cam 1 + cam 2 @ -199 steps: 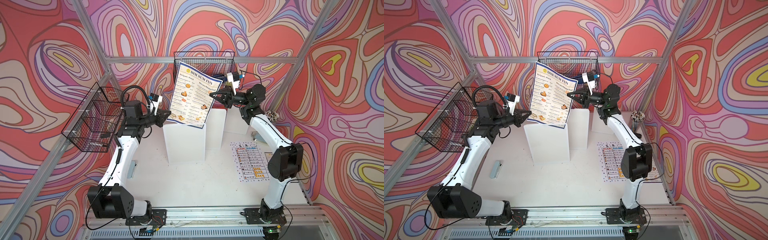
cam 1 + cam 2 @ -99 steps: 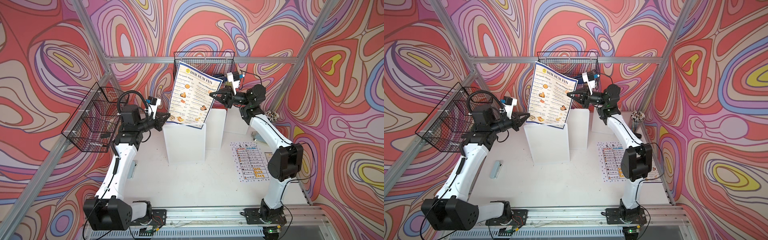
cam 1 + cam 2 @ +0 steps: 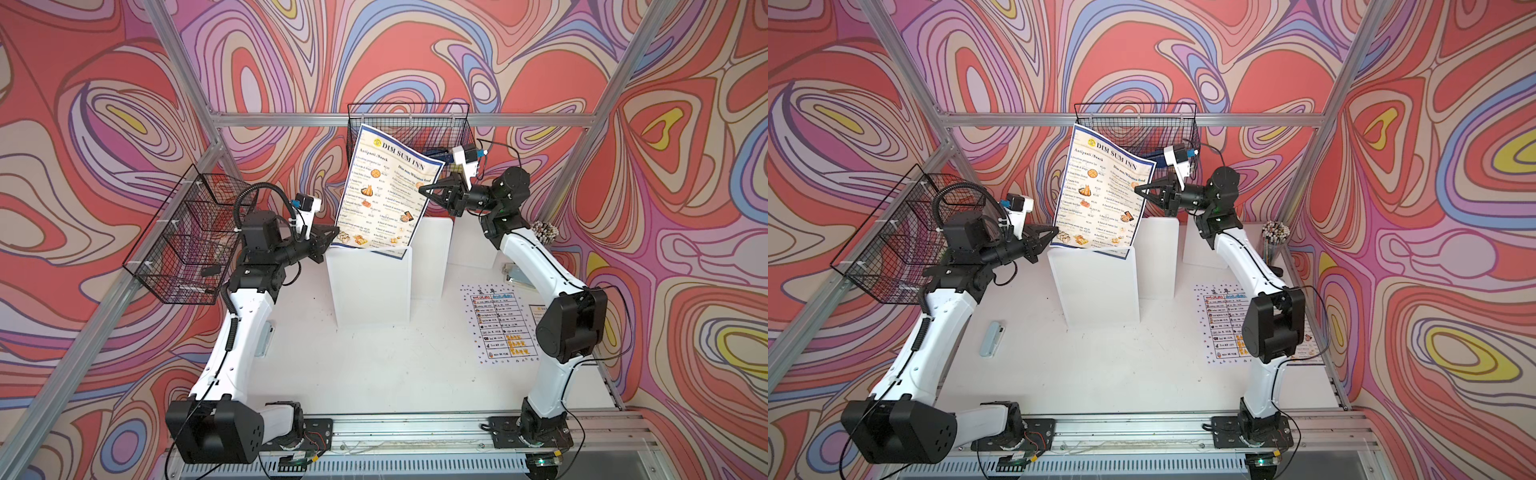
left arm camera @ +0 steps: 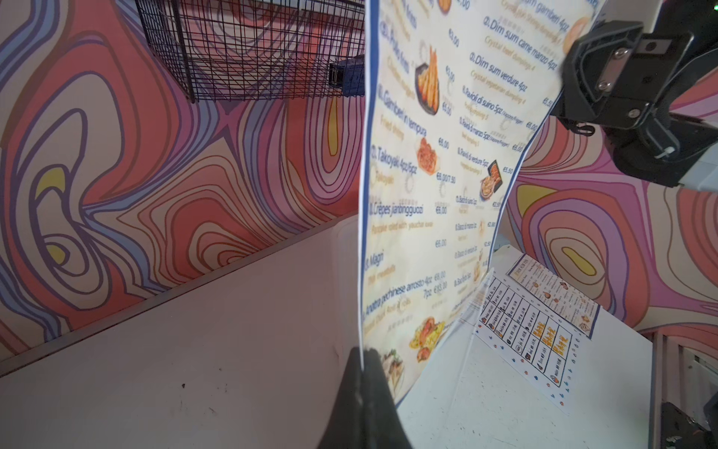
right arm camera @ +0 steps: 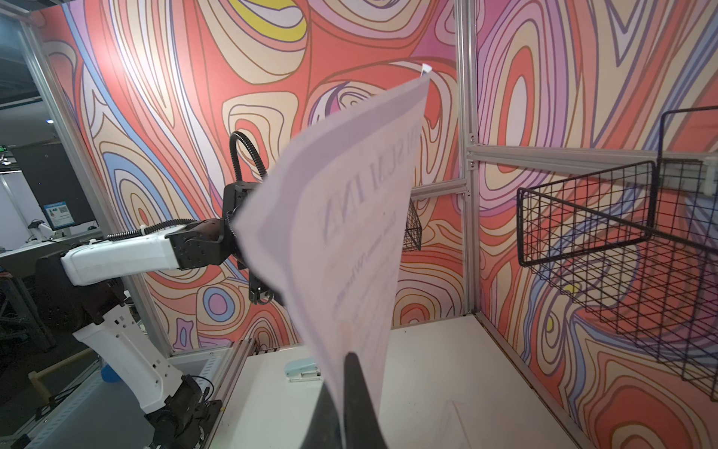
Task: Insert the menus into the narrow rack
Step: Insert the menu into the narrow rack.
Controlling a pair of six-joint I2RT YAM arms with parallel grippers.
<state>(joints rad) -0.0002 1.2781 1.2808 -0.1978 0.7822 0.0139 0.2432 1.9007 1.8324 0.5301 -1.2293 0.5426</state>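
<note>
Top views both showed the white tabletop point(image 3: 374, 374) between the two arms. A black compartmented wire basket point(image 3: 183, 241) was fixed to the wall frame beside the left arm, and a shallow black wire basket point(image 3: 409, 124) hung on the back rail. Three plain white upright stands point(image 3: 370, 286) stood on the tabletop below that back basket, one behind another. The large blue-bordered "DIM SUM INN" paper menu point(image 3: 384, 195) was held up in the air, tilted, with its top edge in front of the back basket. Its lower edge lay at the top of the front stand; whether it touched the stand could not be told. The white paper menu with a table and icon-dotted border point(image 3: 498, 328) lay flat on the tabletop near the right arm. The smaller blue-bordered menu point(image 4: 555, 295) lay just beside it, partly hidden by that arm in both top views. The left hand point(image 3: 334, 235) was clamped on the large menu's lower corner, its black fingers point(image 4: 373, 388) pressed together on the paper edge in the left wrist view. The right hand point(image 3: 422, 191) pinched the opposite side edge in its upper part. A pale blue oblong object point(image 3: 991, 338) lay on the tabletop near the left arm.
</note>
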